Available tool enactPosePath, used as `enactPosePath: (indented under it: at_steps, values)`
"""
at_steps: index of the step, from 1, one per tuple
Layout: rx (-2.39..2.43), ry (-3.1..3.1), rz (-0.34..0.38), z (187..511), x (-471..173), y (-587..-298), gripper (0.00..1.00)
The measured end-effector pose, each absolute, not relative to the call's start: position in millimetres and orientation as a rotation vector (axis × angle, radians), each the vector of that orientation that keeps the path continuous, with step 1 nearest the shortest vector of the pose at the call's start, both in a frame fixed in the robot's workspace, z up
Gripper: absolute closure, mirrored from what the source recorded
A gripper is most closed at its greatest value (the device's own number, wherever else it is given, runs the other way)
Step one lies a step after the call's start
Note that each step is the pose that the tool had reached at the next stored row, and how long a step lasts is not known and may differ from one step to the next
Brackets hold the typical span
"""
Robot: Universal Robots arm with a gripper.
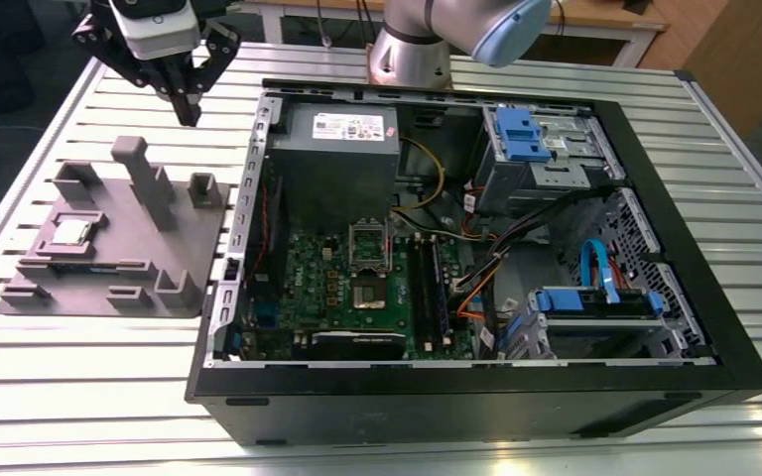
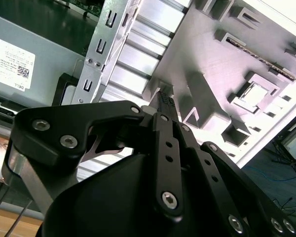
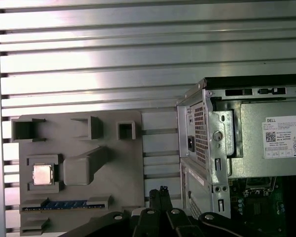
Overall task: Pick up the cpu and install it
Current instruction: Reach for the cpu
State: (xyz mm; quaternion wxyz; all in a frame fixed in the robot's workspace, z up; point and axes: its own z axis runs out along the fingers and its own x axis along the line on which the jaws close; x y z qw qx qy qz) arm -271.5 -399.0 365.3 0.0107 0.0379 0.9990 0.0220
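The cpu (image 1: 74,233) is a small silver square lying flat in a recess of the grey fixture plate (image 1: 130,268), at the exterior view's left. It also shows in both wrist views, cpu (image 3: 42,174) and cpu (image 2: 256,94). My gripper (image 1: 191,109) hangs high above the table beyond the plate's far edge, well off from the cpu, its black fingers shut with nothing between them. The fingertips (image 3: 158,195) point down between the plate and the computer case. The green motherboard (image 1: 354,297) lies inside the open case, with its socket (image 1: 369,294) near the middle.
The black computer case (image 1: 487,397) lies open on the slatted metal table (image 1: 63,377). Inside are a grey power supply (image 1: 334,149), drive bays with blue latches (image 1: 520,134) and loose cables (image 1: 487,258). Tall grey posts (image 1: 143,178) rise from the fixture plate.
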Motion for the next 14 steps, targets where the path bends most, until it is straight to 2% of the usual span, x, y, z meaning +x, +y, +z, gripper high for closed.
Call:
enactPosePath:
  at_steps: [14]
  values:
    - [0.118,3.117,0.069,365.0,-275.4,-399.0,0.89]
